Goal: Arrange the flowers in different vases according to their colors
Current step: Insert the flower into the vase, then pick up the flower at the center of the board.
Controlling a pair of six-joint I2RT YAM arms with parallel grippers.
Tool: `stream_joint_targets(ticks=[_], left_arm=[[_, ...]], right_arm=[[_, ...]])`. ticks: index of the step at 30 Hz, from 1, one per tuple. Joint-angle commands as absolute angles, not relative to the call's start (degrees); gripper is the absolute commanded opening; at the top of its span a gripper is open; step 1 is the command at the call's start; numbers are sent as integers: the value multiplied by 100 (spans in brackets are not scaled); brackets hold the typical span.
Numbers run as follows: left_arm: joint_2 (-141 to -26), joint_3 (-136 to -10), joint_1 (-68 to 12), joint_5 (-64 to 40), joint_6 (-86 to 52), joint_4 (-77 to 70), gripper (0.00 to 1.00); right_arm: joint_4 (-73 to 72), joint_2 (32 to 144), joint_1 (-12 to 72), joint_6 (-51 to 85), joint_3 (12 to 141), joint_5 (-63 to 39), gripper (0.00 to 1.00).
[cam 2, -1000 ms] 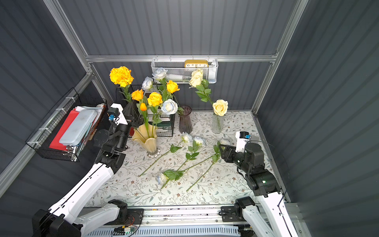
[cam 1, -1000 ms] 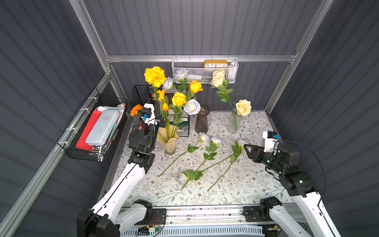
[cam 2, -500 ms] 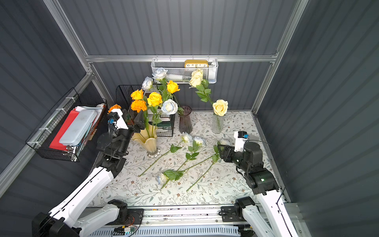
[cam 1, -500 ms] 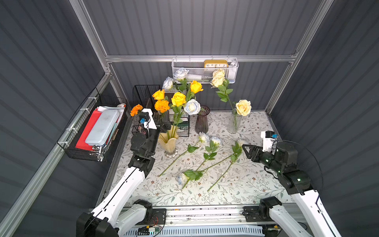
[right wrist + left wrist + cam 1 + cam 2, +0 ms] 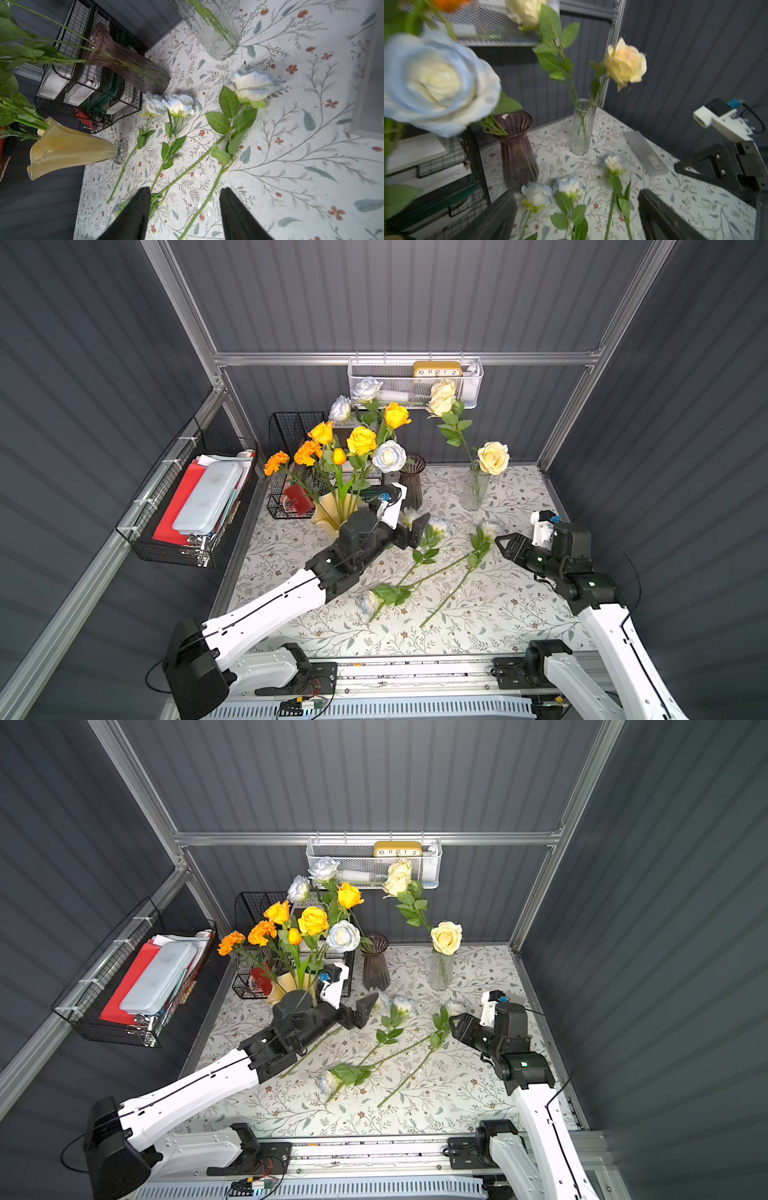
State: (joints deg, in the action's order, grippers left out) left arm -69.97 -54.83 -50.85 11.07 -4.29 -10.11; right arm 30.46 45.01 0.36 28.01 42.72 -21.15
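Left wrist view: left gripper (image 5: 576,192) gapes wide, empty, facing the purple vase (image 5: 518,153), seemingly lining up on bluish roses (image 5: 536,195) at its foot; right gripper (image 5: 185,189) stands half-spread, empty.

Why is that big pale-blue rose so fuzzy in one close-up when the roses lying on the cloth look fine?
Left wrist view: the bluish-white rose sits very near the lens, so it is soft and smeared; the lying roses are sharper. Right wrist view: the tilted, wide lens makes the creamy-yellow vase and purple vase seem to lean. Both top views: even light, crisp.
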Motion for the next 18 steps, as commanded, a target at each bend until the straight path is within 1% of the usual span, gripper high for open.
stream_joint_targets(ticks=[1,4,6,12,18], left_arm=[[-7166,-5584,-5241,598,-485,-681,95],[-7870,-6011,-5348,299,-483,-284,95],[-8427,-6348,-5433,168,-492,14,94],[-10135,-7501,-5594,-462,-617,834,92],[-11344,-8604,-5693,-1198,-741,1442,90]], right_arm=[[3192,4652,14,2868,4153,-2371,56],[3196,4614,-50,2979,3918,-2018,56],[3086,4537,-210,3082,3761,-1975,56],[3028,4579,-1035,3199,3648,-2314,56],[2979,4580,-1468,3130,3544,-2511,56]])
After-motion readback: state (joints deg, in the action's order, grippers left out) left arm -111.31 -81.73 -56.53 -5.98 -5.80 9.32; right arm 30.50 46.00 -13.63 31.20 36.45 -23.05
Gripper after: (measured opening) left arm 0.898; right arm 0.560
